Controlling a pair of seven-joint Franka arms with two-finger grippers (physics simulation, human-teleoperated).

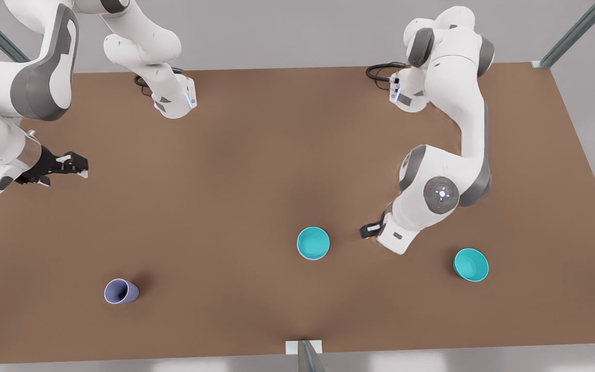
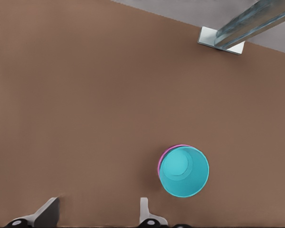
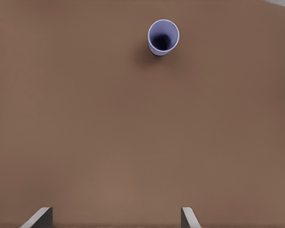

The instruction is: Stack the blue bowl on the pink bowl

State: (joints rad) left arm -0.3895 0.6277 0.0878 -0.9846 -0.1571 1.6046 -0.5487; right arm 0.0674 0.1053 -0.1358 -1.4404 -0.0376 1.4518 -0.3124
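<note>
You're looking at a plain brown table. The blue bowl is showing turquoise-teal, with a thin pink-magenta edge of the pink bowl peeking out beneath it. A second bowl is showing the same teal. The cup is showing lavender-blue with a dark inside. The arms are showing white with grey joints.

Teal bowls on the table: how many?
2. One teal bowl sits mid-table, nested in the pink bowl, whose rim peeks out. The other teal bowl stands alone toward the front view's right.
</note>
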